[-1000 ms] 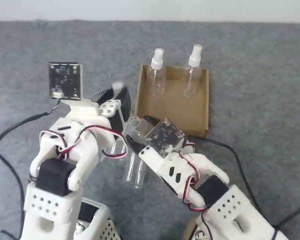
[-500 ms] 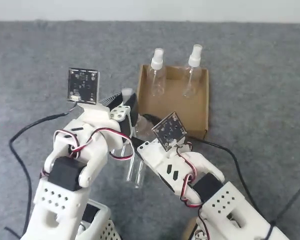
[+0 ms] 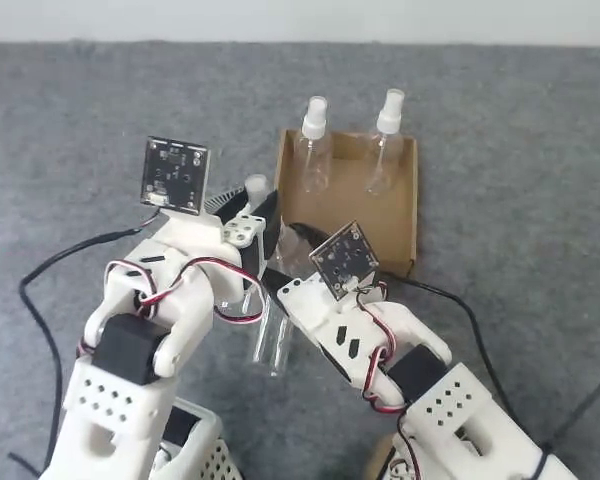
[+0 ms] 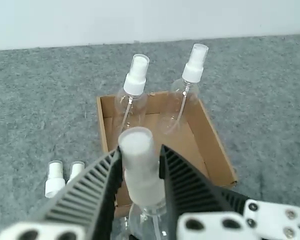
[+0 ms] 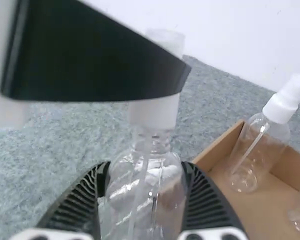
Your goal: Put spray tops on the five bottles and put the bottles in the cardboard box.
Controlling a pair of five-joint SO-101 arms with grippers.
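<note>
My left gripper (image 4: 138, 165) is opening around a white spray top (image 4: 136, 150), which sits over the neck of a clear bottle (image 5: 144, 185). My right gripper (image 5: 144, 200) is shut on that bottle's body and holds it upright. In the high view the spray top (image 3: 254, 184) and the held bottle (image 3: 283, 252) are just left of the cardboard box (image 3: 400, 235). Two bottles with spray tops (image 3: 315, 150) (image 3: 385, 150) lean at the box's far end. Two more clear bottles (image 3: 270, 340) without tops lie on the carpet between the arms.
Two loose white spray tops (image 4: 55, 177) (image 4: 76, 170) stand on the grey carpet left of the box (image 4: 107, 125). The near half of the box floor is bare. Cables trail on the carpet (image 3: 480, 330) beside both arm bases.
My left arm has swung right toward the box, bringing the spray top over the bottle's neck. My right gripper has shifted slightly with the bottle.
</note>
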